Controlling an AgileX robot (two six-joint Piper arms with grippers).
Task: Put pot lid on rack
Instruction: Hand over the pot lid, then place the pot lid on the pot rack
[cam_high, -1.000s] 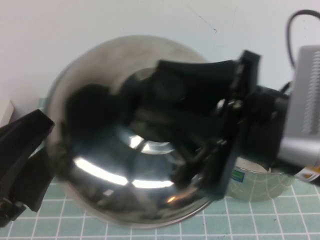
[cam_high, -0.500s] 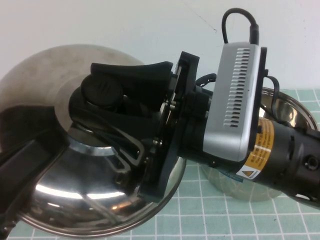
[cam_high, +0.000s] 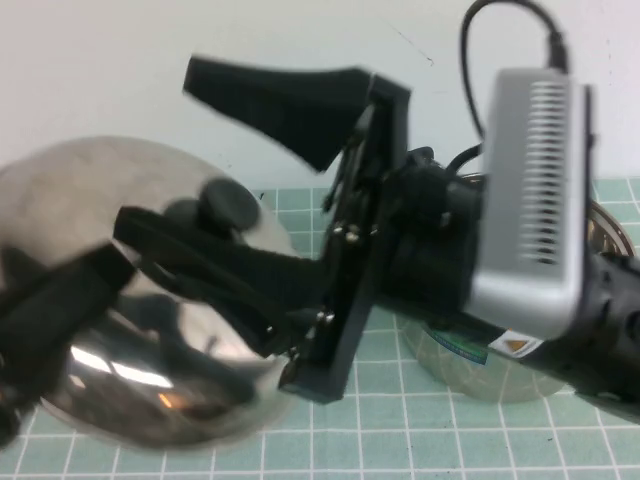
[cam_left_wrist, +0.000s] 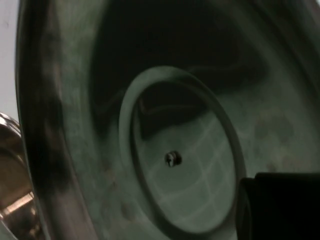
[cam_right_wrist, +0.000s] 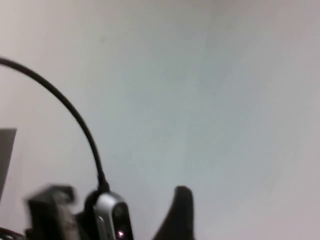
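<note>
lab bench: green grid mat

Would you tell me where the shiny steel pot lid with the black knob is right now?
In the high view the shiny steel pot lid is raised at the robot's left, between the left gripper and the open right gripper, whose fingers straddle its knob.

Black pincer, silver wrist camera

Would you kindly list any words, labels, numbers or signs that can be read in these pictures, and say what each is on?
No text can be read.
Right arm, behind the open right pincer: orange warning triangle sticker, wording blurred.
Steel pot: green label, too blurred to read.
Pot lid, with the left pincer at its rim: no markings.
</note>
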